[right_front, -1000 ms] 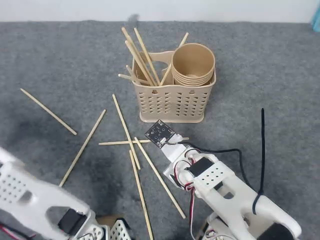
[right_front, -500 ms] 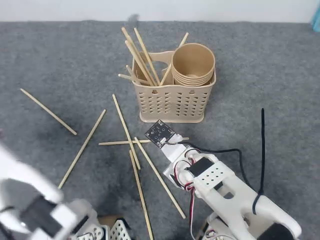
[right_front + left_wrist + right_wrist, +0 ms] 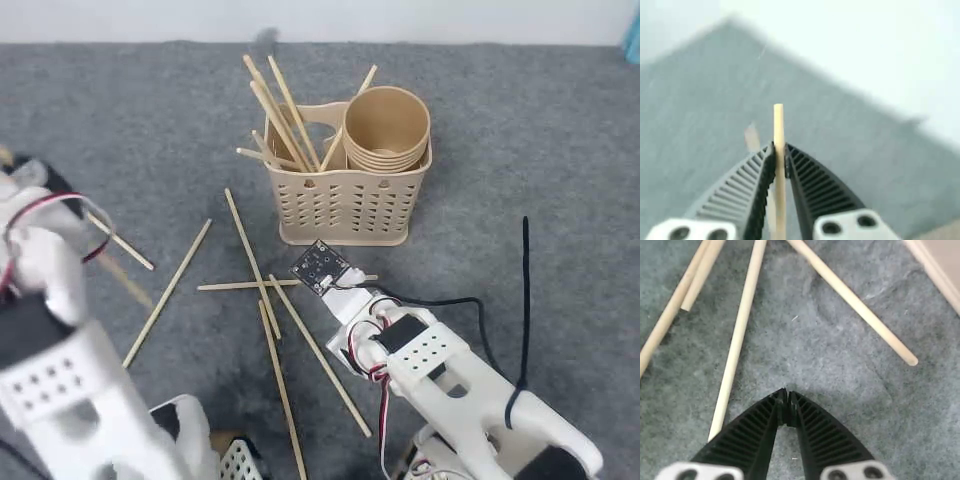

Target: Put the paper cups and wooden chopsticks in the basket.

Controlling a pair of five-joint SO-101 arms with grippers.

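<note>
The left arm [image 3: 50,330] has swung up at 9 o'clock. The left gripper [image 3: 779,147] pinches a round wooden chopstick [image 3: 778,117]. Over fuzzy grey felt [image 3: 840,340], the right gripper [image 3: 786,396] is closed and empty. The perforated basket [image 3: 345,205] at 12 o'clock holds stacked cups [image 3: 386,125].

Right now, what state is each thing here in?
Left tool: shut on a chopstick.
Right tool: shut, empty.
Basket: upright.
Cups: stacked upright in the basket.
Basket chopsticks: standing tilted.
Loose chopsticks: lying flat on the mat.
</note>
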